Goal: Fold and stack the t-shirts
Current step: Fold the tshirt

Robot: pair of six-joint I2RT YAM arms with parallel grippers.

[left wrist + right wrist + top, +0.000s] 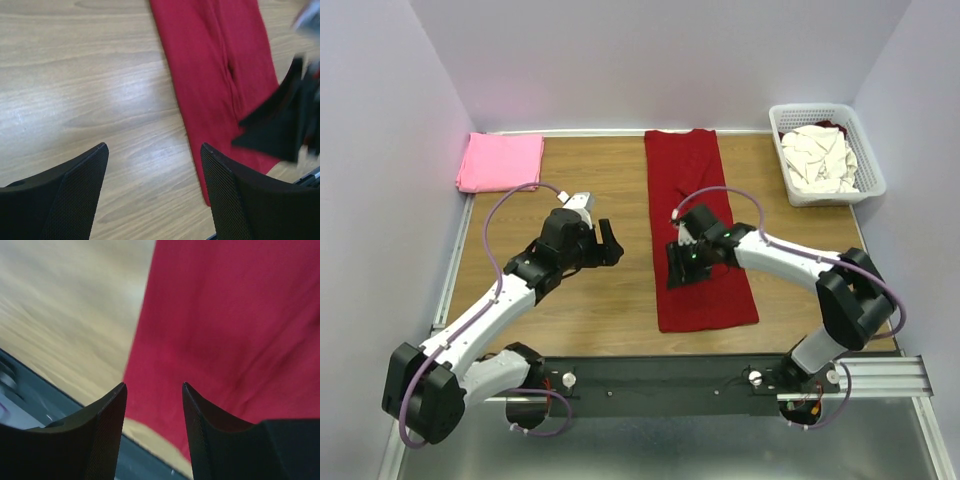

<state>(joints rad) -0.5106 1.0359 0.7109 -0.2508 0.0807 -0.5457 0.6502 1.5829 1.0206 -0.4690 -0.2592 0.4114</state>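
Our right gripper (682,268), fingers spread and empty, hangs over the red shirt (695,190) mid-table; our left gripper (610,245), also spread, is over the table (610,310) beside it. Far-left lies the pink shirt (500,160); far-right, a basket (871,170) of white shirts (820,158).

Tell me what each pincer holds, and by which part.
Nothing is held. The left pincer and right pincer are open; the dark red t-shirt lies ungripped.
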